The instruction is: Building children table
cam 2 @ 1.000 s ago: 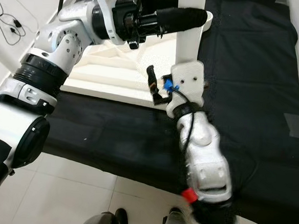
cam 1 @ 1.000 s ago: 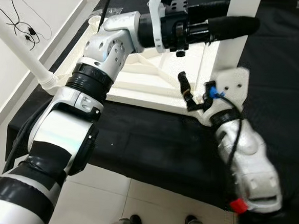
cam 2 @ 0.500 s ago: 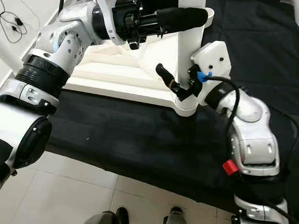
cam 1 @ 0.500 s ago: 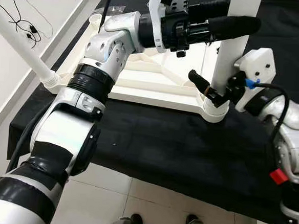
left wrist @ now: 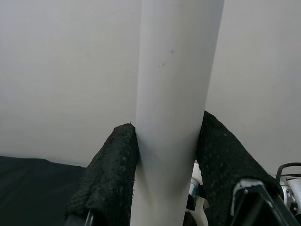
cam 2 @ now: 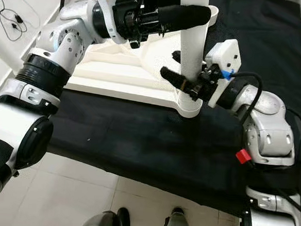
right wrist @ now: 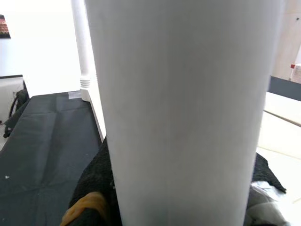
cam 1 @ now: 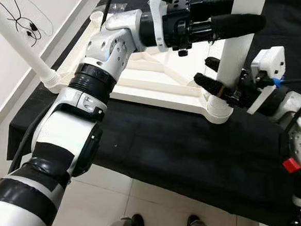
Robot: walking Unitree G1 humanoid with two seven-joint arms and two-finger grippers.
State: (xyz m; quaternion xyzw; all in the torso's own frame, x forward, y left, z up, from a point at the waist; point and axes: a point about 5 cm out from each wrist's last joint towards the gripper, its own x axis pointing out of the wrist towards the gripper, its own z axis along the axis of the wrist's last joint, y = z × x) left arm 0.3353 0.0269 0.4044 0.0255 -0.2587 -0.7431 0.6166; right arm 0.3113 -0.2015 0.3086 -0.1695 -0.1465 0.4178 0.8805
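Two grippers on one white table leg [cam 2: 192,54]: left gripper [left wrist: 167,155] squeezing it up high, right gripper [cam 2: 180,68] hugging it low, above the upside-down tabletop [cam 2: 122,72].

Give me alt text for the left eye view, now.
Both grippers hold an upright white table leg seated in a corner socket of the upside-down white tabletop: the left gripper higher up, the right gripper low near the socket. The tabletop lies on a black cloth over pale tiles.
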